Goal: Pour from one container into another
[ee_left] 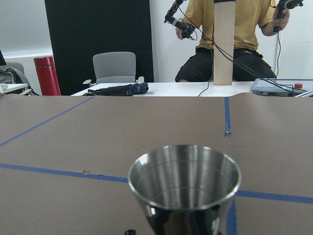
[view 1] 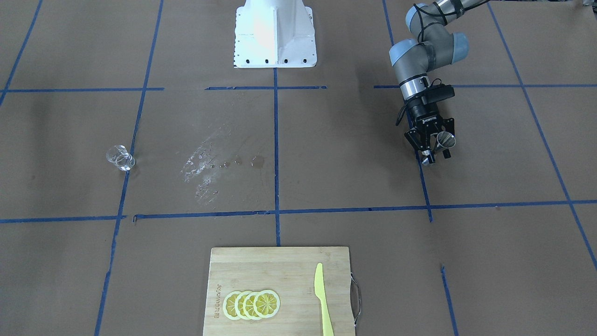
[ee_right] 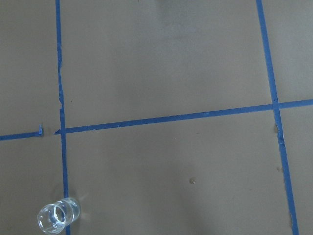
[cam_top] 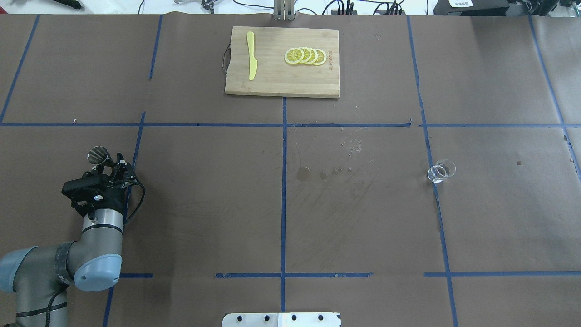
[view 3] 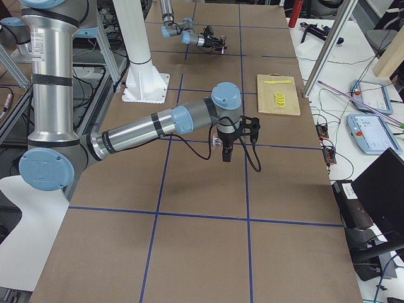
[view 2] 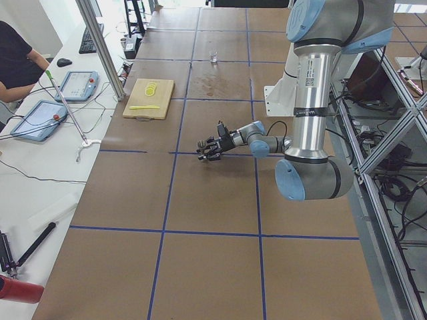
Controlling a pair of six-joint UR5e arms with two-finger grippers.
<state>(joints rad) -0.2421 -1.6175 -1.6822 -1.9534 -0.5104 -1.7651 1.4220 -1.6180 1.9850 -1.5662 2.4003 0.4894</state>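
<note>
Currently, at far left, a small silver metal measuring cup [cam_top: 96, 155] is between the closing fingers of the left gripper [cam_top: 110, 164]. Well apart to the right, a small clear glass [cam_top: 441, 171] stands on blue tape [cam_top: 438, 218]. Grasping the cup is judged the step in hand; next, the cup must be carried over the glass and tipped. The right gripper [view 3: 226, 153] is open.

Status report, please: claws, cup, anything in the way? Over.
Left claw closing on steel cup. Right claw: open. Glass stands far off, right side. Only wet marks between.
</note>
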